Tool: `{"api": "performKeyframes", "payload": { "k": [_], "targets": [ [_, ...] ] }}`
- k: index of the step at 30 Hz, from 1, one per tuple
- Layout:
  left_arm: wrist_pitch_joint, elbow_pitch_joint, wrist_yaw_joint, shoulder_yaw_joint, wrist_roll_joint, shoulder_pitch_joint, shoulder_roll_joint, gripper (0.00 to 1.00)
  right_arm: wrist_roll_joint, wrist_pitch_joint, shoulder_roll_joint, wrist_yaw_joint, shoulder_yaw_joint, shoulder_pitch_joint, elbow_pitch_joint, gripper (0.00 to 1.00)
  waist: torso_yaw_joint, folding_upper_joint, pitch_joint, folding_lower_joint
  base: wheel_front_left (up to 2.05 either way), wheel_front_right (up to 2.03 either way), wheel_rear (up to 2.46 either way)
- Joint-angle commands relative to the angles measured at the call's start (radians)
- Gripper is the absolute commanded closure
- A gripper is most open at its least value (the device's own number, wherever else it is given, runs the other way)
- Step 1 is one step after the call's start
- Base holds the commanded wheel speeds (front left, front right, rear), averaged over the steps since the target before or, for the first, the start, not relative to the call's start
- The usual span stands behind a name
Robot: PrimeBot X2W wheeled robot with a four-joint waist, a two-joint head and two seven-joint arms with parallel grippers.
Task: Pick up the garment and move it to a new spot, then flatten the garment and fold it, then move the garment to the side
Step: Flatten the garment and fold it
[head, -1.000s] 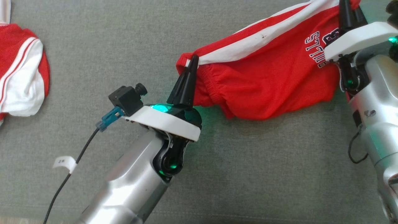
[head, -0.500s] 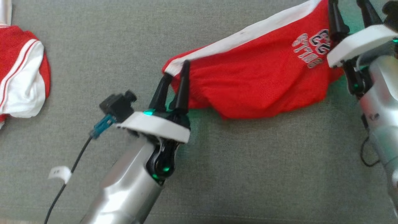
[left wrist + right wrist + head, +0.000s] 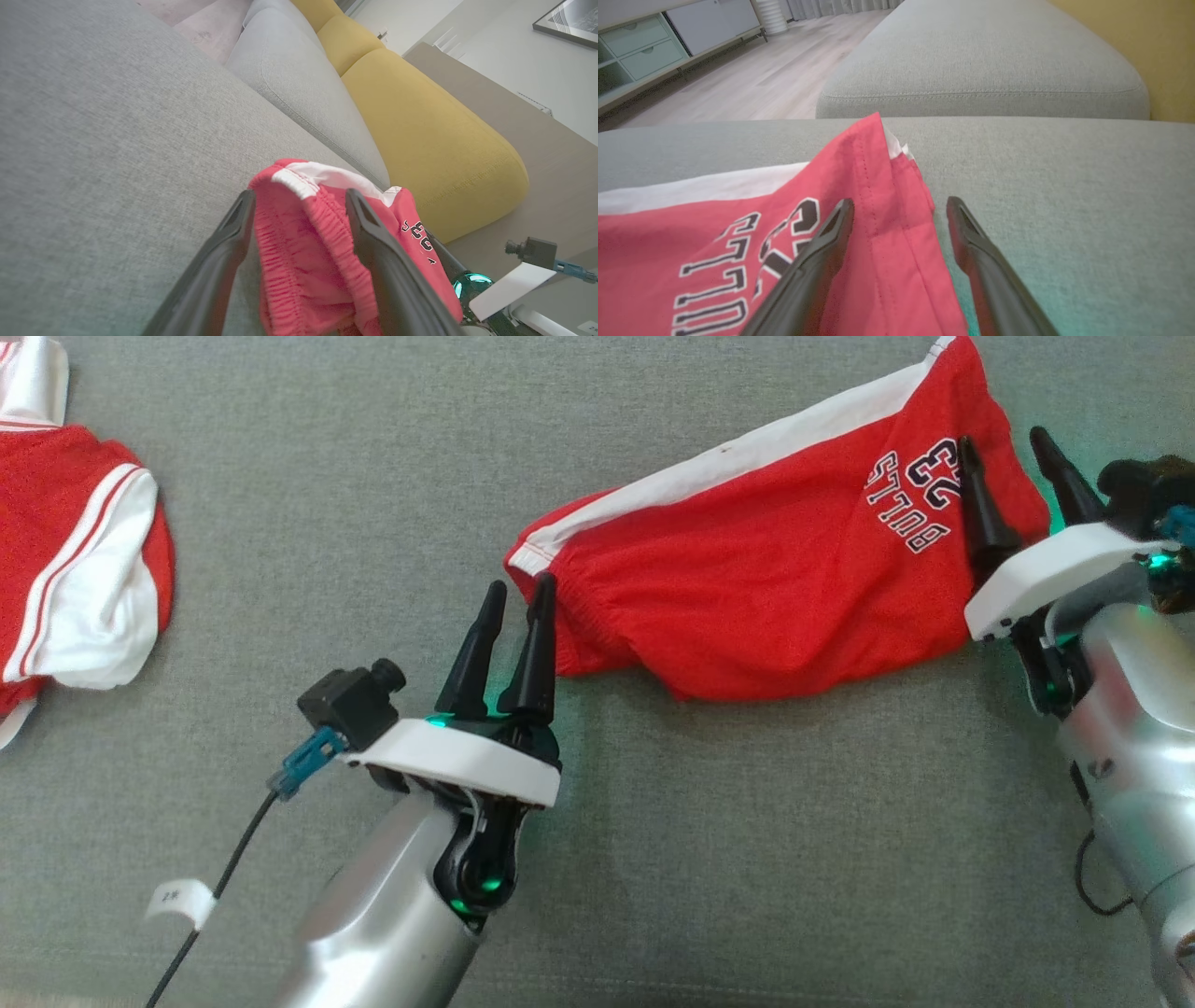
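Red shorts lie toward the grey cushion's far right corner. The left gripper at the waistband and the right gripper at the leg hem both have jaws apart, clamping nothing.

Garment: matt red cloth; sofa seat: coarse grey woven fabric, matt; left forearm: smooth glossy silver casing
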Motion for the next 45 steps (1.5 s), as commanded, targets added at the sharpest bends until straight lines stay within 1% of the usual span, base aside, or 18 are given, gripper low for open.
{"api": "performKeyframes", "payload": {
  "k": [1,5,8,12,18,19,20,21,25,30,31,36,40,45],
  "targets": [
    [-0.005,-0.026,0.002,0.039,0.011,0.012,0.011,0.00,0.002,-0.011,0.004,-0.001,0.006,-0.003,-0.031,0.00,0.004,0.0000,-0.002,0.0001,0.00,0.00,0.00],
    [-0.005,-0.040,0.002,0.056,0.026,0.032,0.009,0.00,-0.025,-0.011,0.003,-0.001,-0.031,0.003,-0.091,0.00,0.012,0.0000,-0.013,0.0001,0.00,0.00,0.00],
    [-0.005,-0.045,0.002,0.063,0.037,0.049,0.008,0.00,-0.052,-0.011,0.005,-0.001,-0.041,0.026,-0.083,0.00,0.021,0.0000,-0.027,0.0001,0.00,0.00,0.00],
    [-0.005,-0.053,0.002,0.090,0.053,0.069,0.006,0.00,-0.089,-0.011,0.009,-0.001,-0.063,0.036,-0.009,0.00,0.039,0.0000,-0.037,0.0001,0.00,0.00,0.00],
    [-0.005,-0.062,0.002,0.100,0.079,0.082,0.003,0.00,-0.097,0.016,0.039,-0.001,-0.099,0.031,0.163,0.00,0.067,0.0000,-0.038,0.0001,0.00,0.00,0.00],
    [-0.005,-0.062,0.002,0.107,0.085,0.086,0.003,0.00,-0.079,0.028,0.057,-0.001,-0.108,0.033,0.196,0.05,0.072,0.0000,-0.040,0.0001,0.00,0.00,0.00],
    [-0.005,-0.061,0.002,0.111,0.090,0.089,0.003,0.00,-0.070,0.032,0.063,-0.001,-0.109,0.036,0.208,0.64,0.072,0.0000,-0.043,0.0001,0.00,0.00,0.00],
    [-0.005,-0.059,0.002,0.115,0.093,0.092,0.003,0.00,-0.065,0.035,0.070,-0.001,-0.103,0.040,0.213,1.00,0.071,0.0000,-0.046,0.0001,0.00,0.00,0.00],
    [-0.005,-0.052,0.002,0.151,0.129,0.111,0.002,0.00,-0.009,0.014,0.079,-0.001,-0.110,0.065,0.197,1.00,0.054,0.0000,-0.078,0.0001,0.00,0.00,0.00],
    [-0.005,-0.043,0.002,0.209,0.226,0.155,0.012,0.00,0.080,-0.007,0.083,-0.001,-0.144,0.141,0.145,1.00,0.018,0.0000,-0.137,0.0001,0.00,0.00,0.00],
    [-0.005,-0.043,0.002,0.209,0.226,0.155,0.012,0.00,0.080,-0.007,0.083,-0.001,-0.144,0.141,0.145,1.00,0.018,0.0000,-0.137,0.0001,0.00,0.00,0.00],
    [-0.005,-0.037,0.002,0.298,0.323,0.222,0.014,0.00,0.136,-0.010,0.082,-0.001,-0.164,0.246,0.050,1.00,-0.021,0.0000,-0.201,0.0001,0.00,0.00,0.00],
    [-0.005,-0.038,0.002,0.364,0.364,0.288,0.008,0.00,0.151,-0.011,0.082,-0.001,-0.186,0.325,-0.017,1.00,-0.039,0.0000,-0.244,0.0001,0.00,0.00,0.00],
    [-0.005,-0.039,0.002,0.381,0.378,0.341,0.002,0.00,0.130,-0.011,0.076,-0.001,-0.226,0.364,-0.107,1.00,-0.034,0.0000,-0.262,0.0001,0.00,0.00,0.00]
  ]
}}
